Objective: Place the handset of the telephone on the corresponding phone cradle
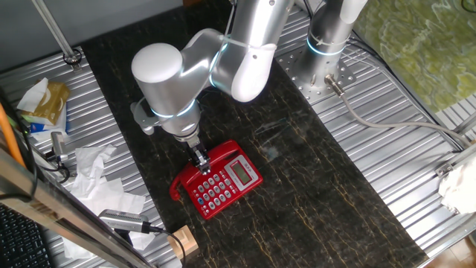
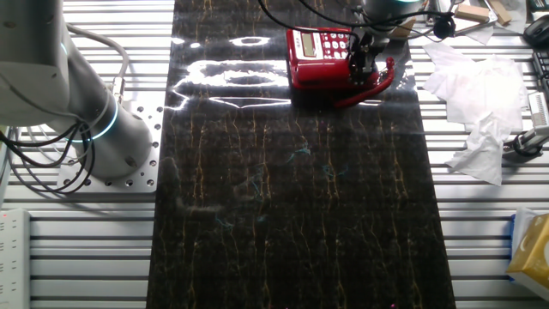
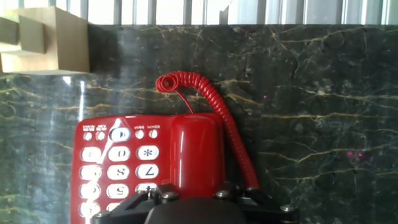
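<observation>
So the gripper (image 1: 199, 158) is down on the handset (image 3: 196, 149), which sits on the phone cradle beside the telephone (image 1: 223, 181) keypad. Can't tell if its fingers are clamped or loose. Coiled cord (image 3: 214, 109) trails onto the dark marble bench (image 2: 300, 197).

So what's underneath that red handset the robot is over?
The handset lies along the telephone base beside the keypad, with its coiled cord trailing onto the dark table. The cradle under it is covered, so full seating can't be confirmed; the fingers straddle the handset.
</observation>
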`<action>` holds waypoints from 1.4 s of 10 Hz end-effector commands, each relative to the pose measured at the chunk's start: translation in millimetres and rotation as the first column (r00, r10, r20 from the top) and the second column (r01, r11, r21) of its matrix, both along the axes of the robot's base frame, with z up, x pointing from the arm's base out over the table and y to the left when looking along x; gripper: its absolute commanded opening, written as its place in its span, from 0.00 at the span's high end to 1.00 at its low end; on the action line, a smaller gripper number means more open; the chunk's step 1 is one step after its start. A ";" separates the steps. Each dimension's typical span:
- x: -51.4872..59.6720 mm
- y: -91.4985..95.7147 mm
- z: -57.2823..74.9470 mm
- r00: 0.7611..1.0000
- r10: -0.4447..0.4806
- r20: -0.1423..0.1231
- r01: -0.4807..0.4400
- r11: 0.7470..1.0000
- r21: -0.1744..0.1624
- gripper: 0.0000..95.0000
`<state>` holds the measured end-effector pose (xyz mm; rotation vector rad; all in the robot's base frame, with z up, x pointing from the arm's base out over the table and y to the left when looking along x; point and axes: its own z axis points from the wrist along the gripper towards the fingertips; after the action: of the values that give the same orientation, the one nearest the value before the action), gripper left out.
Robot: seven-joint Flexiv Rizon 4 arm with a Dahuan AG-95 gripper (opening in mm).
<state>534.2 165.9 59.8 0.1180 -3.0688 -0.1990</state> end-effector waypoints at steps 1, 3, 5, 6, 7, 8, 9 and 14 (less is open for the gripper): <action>0.6 -0.4 -0.5 1.000 0.013 0.010 -0.013 1.000 0.000 0.80; 0.5 -0.4 -0.5 1.000 0.017 0.013 -0.017 1.000 0.004 0.60; 0.5 -0.4 -0.5 1.000 0.021 0.021 -0.021 1.000 0.005 0.40; 0.5 -0.3 -0.5 0.999 0.026 0.027 -0.026 1.000 0.006 0.20; 0.5 -0.2 -0.5 0.999 0.030 0.032 -0.030 1.000 0.006 0.20; 0.4 -0.2 -0.6 0.999 0.031 0.034 -0.031 0.999 0.007 0.20; 0.4 -0.2 -0.3 0.999 0.034 0.034 -0.034 0.999 0.008 0.20; 0.9 -1.0 33.4 0.998 0.067 0.007 -0.066 0.992 -0.111 0.40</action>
<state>535.5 165.8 90.9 0.1718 -3.0546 -0.1338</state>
